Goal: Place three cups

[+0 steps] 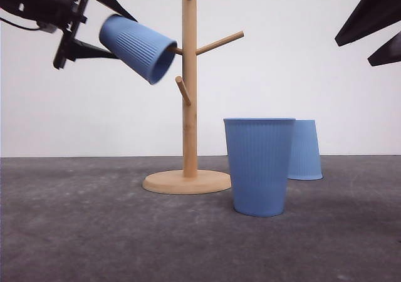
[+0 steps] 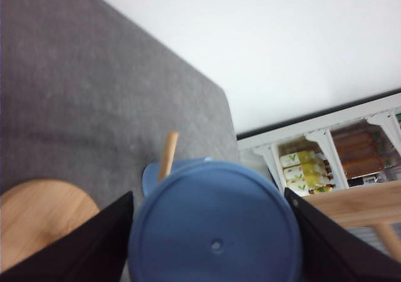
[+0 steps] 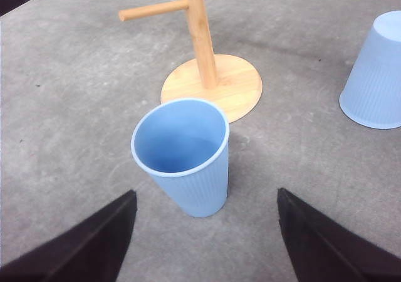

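My left gripper (image 1: 124, 39) is high at the left, shut on a light-blue ribbed cup (image 1: 139, 47) that it holds by its base end. The cup is tilted, its mouth close to a left peg of the wooden cup tree (image 1: 188, 75). In the left wrist view the cup's round base (image 2: 216, 232) sits between the black fingers (image 2: 81, 247). A second cup (image 1: 259, 167) stands upright in front of the tree's right side, below my open right gripper (image 1: 353, 53); its fingers (image 3: 94, 244) are well clear of that cup (image 3: 182, 156), up and to the right of it. A third cup (image 1: 305, 149) stands upside down further back right.
The tree's round wooden foot (image 1: 187, 182) rests on the dark grey table (image 1: 75, 219), with pegs sticking out to both sides higher up. A white wall stands behind. In the left wrist view a shelf with packages (image 2: 307, 169) lies beyond the table's edge.
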Controlling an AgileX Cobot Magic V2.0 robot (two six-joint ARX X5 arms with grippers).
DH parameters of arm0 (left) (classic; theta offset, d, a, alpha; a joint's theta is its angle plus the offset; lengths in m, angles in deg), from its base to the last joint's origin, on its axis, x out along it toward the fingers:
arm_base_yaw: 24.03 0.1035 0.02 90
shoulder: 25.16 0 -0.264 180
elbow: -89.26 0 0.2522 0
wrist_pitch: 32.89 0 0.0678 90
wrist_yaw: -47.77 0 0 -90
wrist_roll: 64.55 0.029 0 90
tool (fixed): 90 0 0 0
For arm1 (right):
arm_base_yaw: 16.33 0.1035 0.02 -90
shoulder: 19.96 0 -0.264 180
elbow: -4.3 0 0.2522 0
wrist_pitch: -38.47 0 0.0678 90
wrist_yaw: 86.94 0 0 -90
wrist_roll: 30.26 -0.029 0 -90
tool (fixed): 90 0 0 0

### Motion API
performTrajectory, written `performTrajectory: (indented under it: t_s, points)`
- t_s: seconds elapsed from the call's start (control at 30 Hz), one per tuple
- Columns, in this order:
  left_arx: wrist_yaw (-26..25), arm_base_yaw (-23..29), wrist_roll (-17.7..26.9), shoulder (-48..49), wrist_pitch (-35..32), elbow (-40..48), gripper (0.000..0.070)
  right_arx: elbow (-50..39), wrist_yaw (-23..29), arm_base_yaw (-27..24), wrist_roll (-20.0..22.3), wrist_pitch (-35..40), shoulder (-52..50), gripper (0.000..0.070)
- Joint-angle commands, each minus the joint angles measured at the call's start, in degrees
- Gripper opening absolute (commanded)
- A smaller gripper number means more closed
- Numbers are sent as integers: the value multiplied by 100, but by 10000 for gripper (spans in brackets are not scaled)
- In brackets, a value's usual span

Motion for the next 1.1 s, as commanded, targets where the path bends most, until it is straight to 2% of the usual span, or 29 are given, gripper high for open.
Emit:
performTrajectory:
  t_s: [0.0,0.1,0.27,0.37,0.5,0.7,0.93,1.07]
  points:
    - [76,-50,54,-99,-64,-96,351,94,-9,31,-116,59,20,450]
    - [145,-86,102,-100,-78,-96,362,94,-8,31,-182,61,20,450]
    - [131,-89,101,-100,-164,-96,490,94,-9,31,-189,59,20,450]
    - [41,-87,99,-100,-238,-96,494,94,-7,31,-191,61,17,450]
    - [-12,-82,101,-100,-236,-96,561,94,-7,31,-191,61,17,450]
    - [-17,-51,135,-100,-237,-96,565,94,-4,31,-191,61,17,450]
    - [-15,235,661,-28,-59,-96,564,94,-4,31,-191,61,17,450]
    - [-10,500,1294,195,361,-96,557,94,-4,31,-191,61,17,450]
